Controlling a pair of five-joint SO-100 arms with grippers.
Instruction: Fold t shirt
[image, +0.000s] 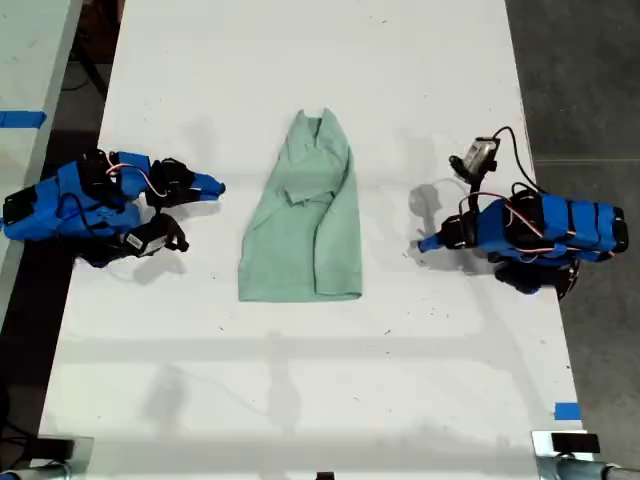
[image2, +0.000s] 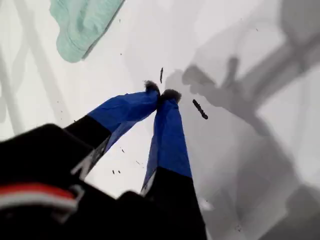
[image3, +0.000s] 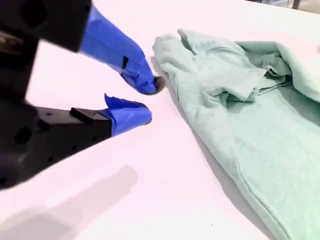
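While both arms lie low on the white bench (image: 300, 380), the t shirt (image: 305, 215) rests at mid-bench between them, touching neither. It is soft, pale mint-green knit, folded lengthwise into a narrow shape tapering toward the far collar, with one short sleeve tucked across the front and a straight near hem. My first tool (image2: 161, 94), blue-taped with dark tips, is pressed together on the exterior view's right (image: 425, 243). My second tool (image3: 147, 100), on that view's left (image: 218, 186), is slightly spread and empty.
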